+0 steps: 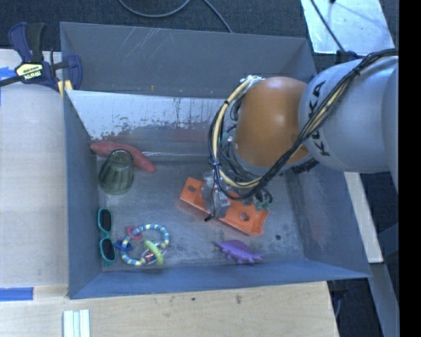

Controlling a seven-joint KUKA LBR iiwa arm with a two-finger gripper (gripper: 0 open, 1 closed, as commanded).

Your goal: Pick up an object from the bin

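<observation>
Orange holed block (242, 217) mid-bin — fingers (212, 209) over it — gap impossible to tell.

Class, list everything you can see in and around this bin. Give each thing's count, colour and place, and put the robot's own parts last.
bin: one, grey, holds everything
flat block with holes: one, orange, middle of floor, under the gripper
toy creature: one, purple, front, right of centre
cup: one, green, back left
sausage-shaped piece: one, pinkish red, back left, behind the cup
sunglasses: one pair, teal, front left
bead ring toy: one, multicoloured, front left, beside the sunglasses
gripper: one, metal, down at the orange block
arm: one, silver with orange cover and cables, from the right
</observation>
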